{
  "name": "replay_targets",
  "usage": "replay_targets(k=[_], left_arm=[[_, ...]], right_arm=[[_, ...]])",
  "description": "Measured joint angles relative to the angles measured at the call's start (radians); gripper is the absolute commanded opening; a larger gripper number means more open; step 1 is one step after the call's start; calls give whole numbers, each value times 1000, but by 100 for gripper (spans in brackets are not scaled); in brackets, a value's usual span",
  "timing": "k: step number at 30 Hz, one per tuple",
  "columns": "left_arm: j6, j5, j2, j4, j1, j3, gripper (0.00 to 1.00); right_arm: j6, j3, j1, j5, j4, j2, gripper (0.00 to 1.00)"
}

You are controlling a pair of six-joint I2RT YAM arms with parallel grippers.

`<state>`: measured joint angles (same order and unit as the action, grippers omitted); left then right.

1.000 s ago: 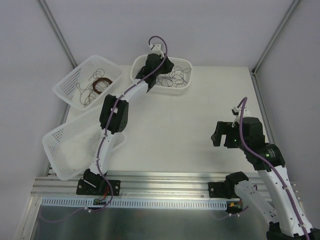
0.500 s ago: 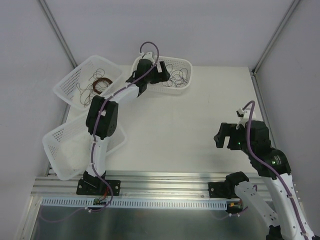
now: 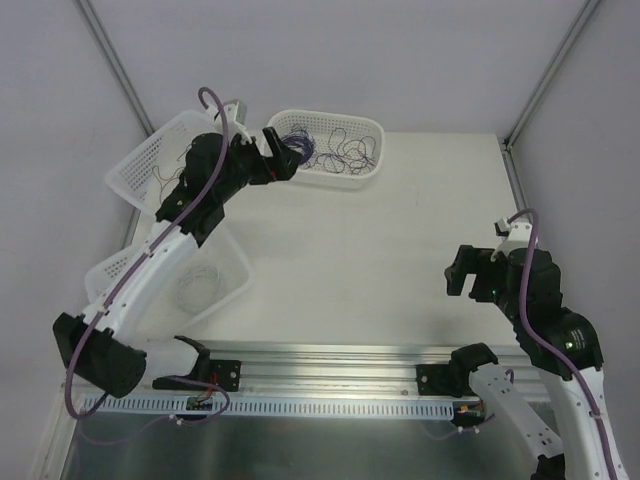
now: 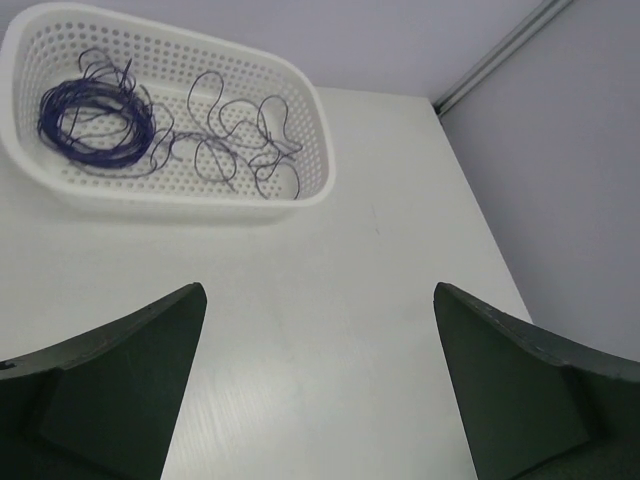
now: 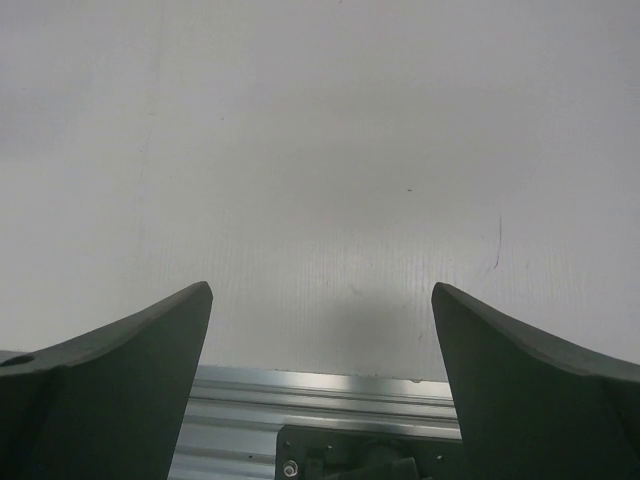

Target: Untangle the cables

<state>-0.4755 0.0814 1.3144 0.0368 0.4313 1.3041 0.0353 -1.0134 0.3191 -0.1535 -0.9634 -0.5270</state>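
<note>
cables point(image 3: 350, 152) point(image 4: 235, 150): thin dark and purplish wires in loose, scribbly loops, lying in the middle and right part of the far basket, overlapping one another
far basket point(image 3: 378, 130) point(image 4: 180, 205): white, perforated, oval, set on the back of the worktop; its long side faces the left wrist camera
purple coil point(image 3: 296, 146) point(image 4: 95, 115): a round bundle of purple wire at the left end of the same basket, a few stray strands sticking out, its edge touching the nearest loose loops
left arm point(image 3: 150, 260): stretches from the near left corner up towards the back, its head near the left end of the far basket, raised off the worktop
left jaws: spread wide, nothing between them; the wrist view shows bare worktop in the gap and the far basket beyond
right arm point(image 3: 560, 330): folded at the right side, well apart from the baskets
right jaws: spread wide and empty, over bare worktop close to the rail
worktop point(image 3: 370, 250) point(image 5: 320, 150): pale and matt
rail point(image 3: 330, 360) point(image 5: 330, 385): grooved metal strip along the near edge
left basket point(image 3: 135, 165): white, at the back left, partly hidden by the left arm; its contents cannot be made out
near basket point(image 3: 105, 275): white, at the left, under the left arm, with faint whitish wire loops point(image 3: 200, 290) inside
</note>
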Motion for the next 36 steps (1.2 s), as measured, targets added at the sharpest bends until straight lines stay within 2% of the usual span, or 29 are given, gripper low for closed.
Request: replay_targets(k=[7, 15, 24, 30, 36], left_arm=[[45, -94, -408, 285, 2, -188, 99], [106, -275, -869, 575, 2, -202, 99], [126, -466, -1120, 862, 2, -207, 99], [122, -543, -1258, 943, 2, -218, 99], [105, -574, -1307, 973, 2, -262, 99]], right_arm=[[9, -47, 0, -76, -48, 34, 97], [39, -83, 0, -178, -91, 89, 97], [60, -82, 0, -256, -105, 235, 97], [61, -43, 0, -324, -103, 388, 97], [60, -13, 0, -357, -106, 517, 97]])
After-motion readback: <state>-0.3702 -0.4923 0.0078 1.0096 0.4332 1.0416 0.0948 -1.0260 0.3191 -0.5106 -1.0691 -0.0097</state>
